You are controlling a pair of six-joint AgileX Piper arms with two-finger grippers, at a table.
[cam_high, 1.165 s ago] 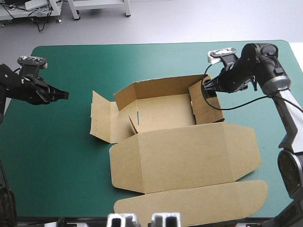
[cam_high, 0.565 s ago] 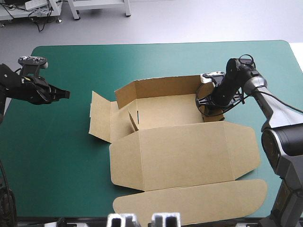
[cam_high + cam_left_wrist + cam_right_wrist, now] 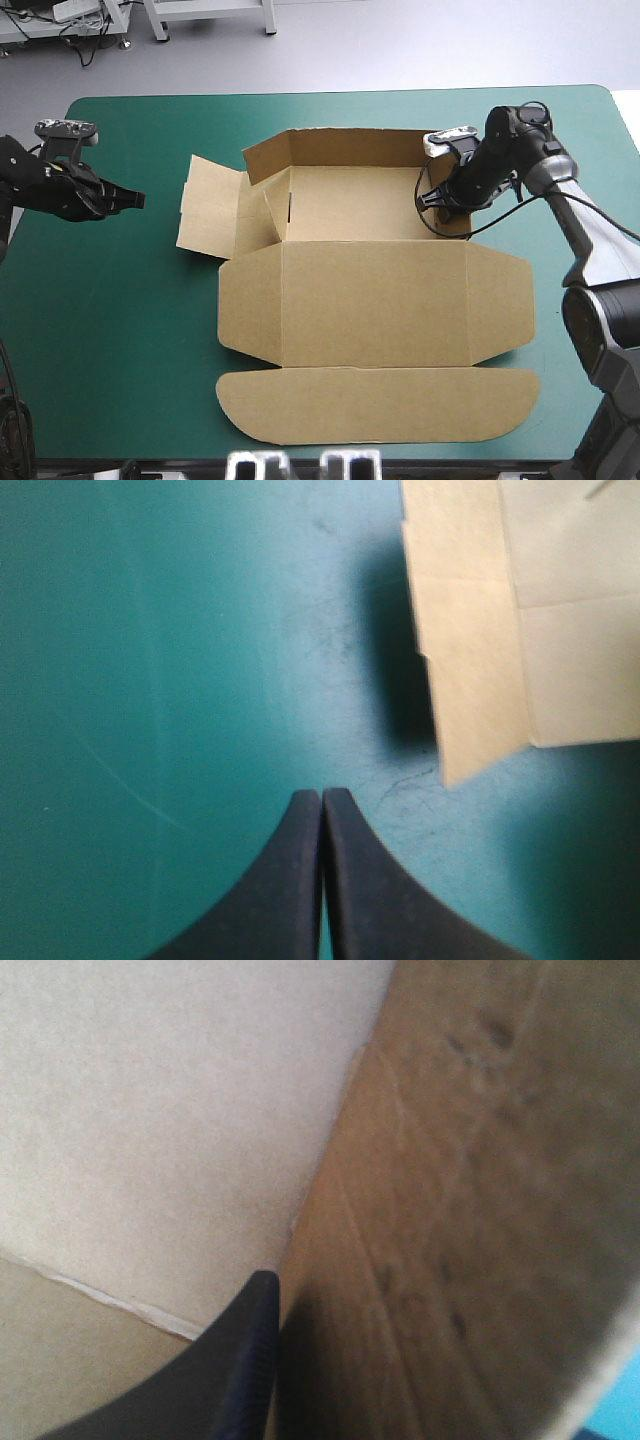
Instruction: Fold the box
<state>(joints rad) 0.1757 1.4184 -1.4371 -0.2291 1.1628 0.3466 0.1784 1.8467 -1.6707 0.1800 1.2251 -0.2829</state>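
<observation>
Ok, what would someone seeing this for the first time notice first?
The big brown box spread across the middle of the teal-green table, far wall raised and its lid lying flat toward the near edge. Next, the right gripper clamped on the box's right end wall, while the left gripper hangs shut over bare cover, off to the box's left.

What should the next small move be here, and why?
Probably the left gripper should travel toward the left flap of the box to raise it. That flap lies folded out over the teal-green cover, while the right gripper holds the right wall upright and the far wall stands. The left gripper hovers shut, apart from the board.
</observation>
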